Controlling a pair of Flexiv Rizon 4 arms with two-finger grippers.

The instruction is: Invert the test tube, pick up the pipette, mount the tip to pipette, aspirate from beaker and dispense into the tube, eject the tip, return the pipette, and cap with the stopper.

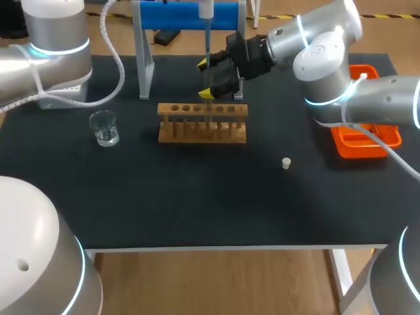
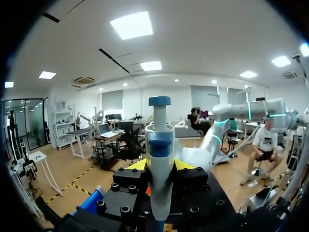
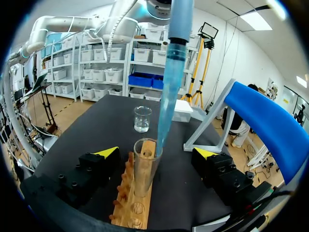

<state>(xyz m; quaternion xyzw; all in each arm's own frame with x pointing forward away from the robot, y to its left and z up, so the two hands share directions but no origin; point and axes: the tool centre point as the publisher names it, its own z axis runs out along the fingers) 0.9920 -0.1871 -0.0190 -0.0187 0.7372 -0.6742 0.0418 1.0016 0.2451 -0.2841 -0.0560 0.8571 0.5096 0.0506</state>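
Head: pipette hangs upright over rack. My right gripper sits just behind the rack, jaws spread. Black table; beaker well off to the left, stopper lying apart, orange tray at the right edge.

Left wrist: left gripper pinching the pipette body.

Right wrist: tip at tube mouth, close to the rim. Tube upright in the rack between my fingers, untouched. Risk, my guess: an off-centre tip catches the rim, tilting the tube or spilling liquid. Plenty of room around the rack.
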